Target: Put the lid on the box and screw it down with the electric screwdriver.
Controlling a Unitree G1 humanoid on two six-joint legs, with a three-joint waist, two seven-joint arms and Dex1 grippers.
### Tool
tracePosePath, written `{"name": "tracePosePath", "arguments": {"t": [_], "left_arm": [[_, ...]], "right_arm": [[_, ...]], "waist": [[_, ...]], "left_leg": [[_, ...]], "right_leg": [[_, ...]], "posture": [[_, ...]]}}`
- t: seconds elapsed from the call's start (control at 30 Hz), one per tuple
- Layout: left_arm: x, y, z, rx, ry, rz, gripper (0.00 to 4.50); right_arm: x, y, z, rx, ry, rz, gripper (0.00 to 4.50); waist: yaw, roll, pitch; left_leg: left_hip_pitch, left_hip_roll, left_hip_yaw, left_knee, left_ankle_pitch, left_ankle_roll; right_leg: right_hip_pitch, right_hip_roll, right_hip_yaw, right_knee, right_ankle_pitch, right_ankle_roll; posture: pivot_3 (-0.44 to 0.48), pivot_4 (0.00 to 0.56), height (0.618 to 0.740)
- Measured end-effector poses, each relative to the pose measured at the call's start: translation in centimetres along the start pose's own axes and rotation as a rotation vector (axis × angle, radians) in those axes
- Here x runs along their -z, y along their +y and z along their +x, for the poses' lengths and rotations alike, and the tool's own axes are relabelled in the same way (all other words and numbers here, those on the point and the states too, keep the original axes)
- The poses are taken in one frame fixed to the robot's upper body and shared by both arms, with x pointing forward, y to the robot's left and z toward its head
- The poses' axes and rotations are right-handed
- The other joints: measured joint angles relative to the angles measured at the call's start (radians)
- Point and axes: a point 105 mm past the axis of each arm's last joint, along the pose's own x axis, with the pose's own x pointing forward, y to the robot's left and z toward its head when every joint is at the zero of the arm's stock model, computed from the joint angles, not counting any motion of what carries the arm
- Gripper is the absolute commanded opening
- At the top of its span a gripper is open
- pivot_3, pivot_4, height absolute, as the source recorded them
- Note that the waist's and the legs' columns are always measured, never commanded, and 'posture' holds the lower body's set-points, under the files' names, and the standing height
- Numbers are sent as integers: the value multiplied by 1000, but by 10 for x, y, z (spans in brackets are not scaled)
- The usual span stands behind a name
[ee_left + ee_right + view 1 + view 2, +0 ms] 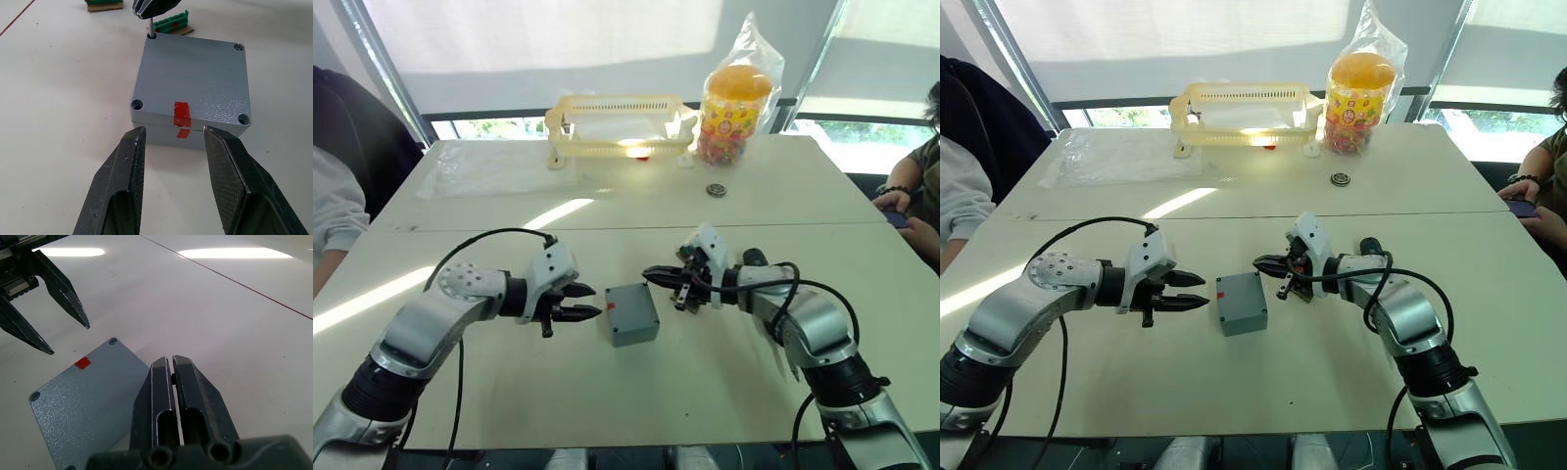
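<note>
Left gripper spread — lid seated.

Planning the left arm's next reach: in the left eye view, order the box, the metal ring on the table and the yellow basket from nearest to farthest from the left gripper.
From the left gripper:
1. Box, lid on, just off its fingertips at table centre.
2. Metal ring, farther back, toward the right.
3. Yellow basket, at the far table edge.

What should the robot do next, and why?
Probably open the right gripper to let go of the screw, then back off towards the electric screwdriver: the lid already sits on top, and the screw is in a corner hole.
</note>
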Motion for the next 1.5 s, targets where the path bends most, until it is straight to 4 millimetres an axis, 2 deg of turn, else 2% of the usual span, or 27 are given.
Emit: {"name": "tracePosePath", "arguments": {"t": [0.53,0.73,0.83,0.97,1.17,1.33,1.4,1.5], "left_arm": [[0,0,0,0,0,0,1873],[0,0,0,-1,0,0,1873],[0,0,0,-1,0,0,1873],[0,0,0,-1,0,0,1873],[4,0,-2,-2,14,-6,1873],[4,3,-6,-9,16,-11,1873],[5,4,-8,-16,16,-14,1873],[10,5,-12,-28,35,-23,1873]], "right_arm": [[0,5,6,-15,-10,8,24],[5,3,7,-6,13,10,24],[5,3,7,-8,12,4,936],[5,3,7,-8,10,5,2979],[-12,-7,-8,26,-75,67,2979],[-23,-7,-22,17,-110,112,2979],[-18,-6,-29,27,-81,105,2979],[4,-1,-42,41,5,121,2979]], "waist": [[0,0,0],[0,0,0],[0,0,0],[0,0,0],[0,0,0],[0,0,0],[3,0,0],[3,0,0]], "left_leg": [[0,0,0,0,0,0],[0,0,0,0,0,0],[0,0,0,0,0,0],[0,0,0,0,0,0],[0,0,0,0,0,0],[0,0,0,0,0,0],[0,0,0,0,0,0],[0,0,0,0,0,0]], "right_leg": [[0,0,0,0,0,0],[0,0,0,0,0,0],[0,0,0,0,0,0],[0,0,0,0,0,0],[0,0,0,0,0,0],[0,0,0,0,0,0],[0,0,0,0,0,0],[0,0,0,-1,0,0]], "posture": [[0,150,740],[0,150,740],[0,150,740],[0,150,740],[0,150,740],[0,150,740],[0,150,740],[0,150,740]]}}
